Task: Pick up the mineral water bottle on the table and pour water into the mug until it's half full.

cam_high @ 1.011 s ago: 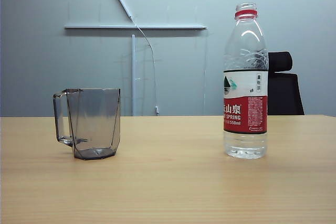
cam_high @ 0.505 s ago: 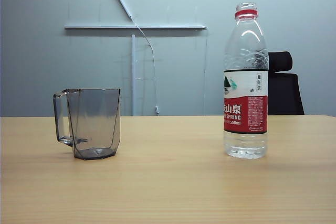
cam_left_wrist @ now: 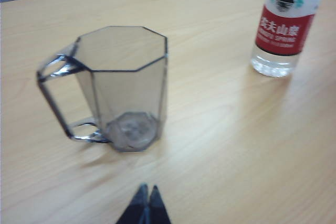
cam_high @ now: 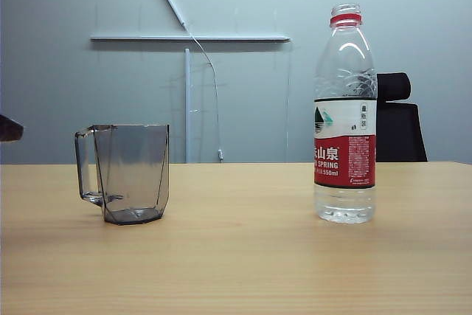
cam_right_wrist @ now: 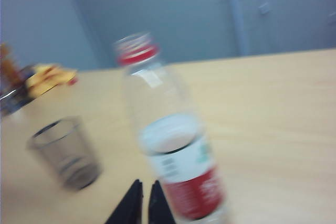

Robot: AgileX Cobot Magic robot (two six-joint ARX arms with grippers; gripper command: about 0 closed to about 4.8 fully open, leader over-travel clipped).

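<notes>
The mineral water bottle (cam_high: 345, 116) stands upright on the right of the table (cam_high: 243, 263), with clear water in its lower part. The smoky grey mug (cam_high: 125, 175) stands on the left with its handle turned outward and looks empty. My left gripper (cam_left_wrist: 148, 188) is shut with nothing in it, a short way in front of the mug (cam_left_wrist: 123, 87), with the bottle (cam_left_wrist: 283, 24) further off. My right gripper (cam_right_wrist: 146, 183) has only a narrow gap between its fingers and holds nothing. It hangs close beside the blurred bottle (cam_right_wrist: 173, 145), with the mug (cam_right_wrist: 65, 153) beyond.
A black chair (cam_high: 402, 119) stands behind the table near the bottle. A dark piece of an arm (cam_high: 9, 127) shows at the exterior view's left edge. Blurred yellow and red clutter (cam_right_wrist: 47, 77) lies past the table's far side.
A dark piece of an arm has come into the exterior view at its left edge. The bottle and the mug have not moved.
</notes>
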